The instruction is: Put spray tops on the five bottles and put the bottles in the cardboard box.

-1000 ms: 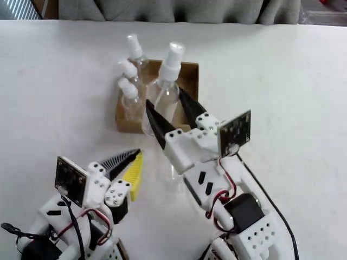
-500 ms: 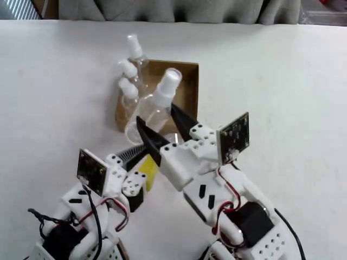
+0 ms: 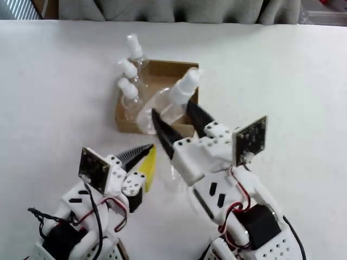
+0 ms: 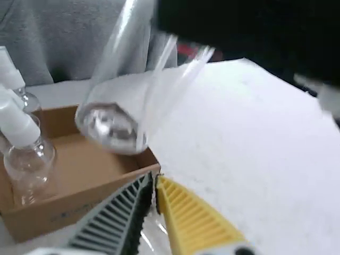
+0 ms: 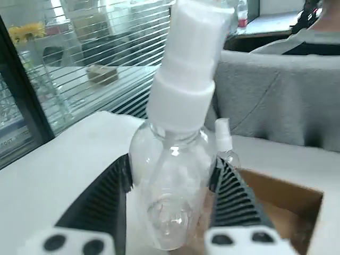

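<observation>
While R gripper (image 3: pixel 172 115) clamps the capped spray bottle (image 3: pixel 161 105), tilted over the cardboard box (image 3: pixel 162 65) w/ three bottles (image 3: pixel 130 89) inside, recommend: right it, lower into free corner. L gripper (image 3: pixel 147 149) closed, empty.

A white bench (image 3: pixel 282 70) spreads out beneath and past the right tool (image 3: pixel 172 107). Beyond the tool, grey cloth (image 3: pixel 162 11) runs along the bench's far edge. Far off to its left, slatted blinds (image 5: pixel 106 37) let daylight through a window.
</observation>
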Tool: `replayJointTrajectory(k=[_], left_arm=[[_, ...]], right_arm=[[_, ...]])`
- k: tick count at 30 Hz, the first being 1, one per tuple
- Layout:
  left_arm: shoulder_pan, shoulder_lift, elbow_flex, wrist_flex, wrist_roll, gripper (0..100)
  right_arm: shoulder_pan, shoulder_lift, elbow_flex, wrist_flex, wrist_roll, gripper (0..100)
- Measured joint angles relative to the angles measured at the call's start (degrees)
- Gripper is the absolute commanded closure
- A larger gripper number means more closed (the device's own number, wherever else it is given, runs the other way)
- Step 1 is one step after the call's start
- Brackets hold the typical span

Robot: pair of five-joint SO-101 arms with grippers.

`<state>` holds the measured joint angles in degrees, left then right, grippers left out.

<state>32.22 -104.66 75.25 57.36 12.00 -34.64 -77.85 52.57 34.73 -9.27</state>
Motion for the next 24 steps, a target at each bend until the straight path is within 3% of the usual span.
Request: replayJointTrajectory(k=[3, 7, 14, 24], left_arm=[[-3.2, 0.0, 0.0, 4.0, -0.4, 98], [-15.8, -0.1, 3.2, 4.7, -6.3, 98], [-37.3, 0.6, 15.4, -4.1, -9.3, 98], [-46.1, 0.4, 21.8, -11.3, -9.4, 98]], right_arm=[[4.1, 0.0, 0.0, -1.6, 1.5, 98.4], [6.2, 0.0, 1.0, -3.0, 1.8, 98.4], [11.1, 10.3, 6.9, -16.0, 2.0, 98.4], [14.2, 31.1, 7.6, -33.0, 2.0, 98.4]])
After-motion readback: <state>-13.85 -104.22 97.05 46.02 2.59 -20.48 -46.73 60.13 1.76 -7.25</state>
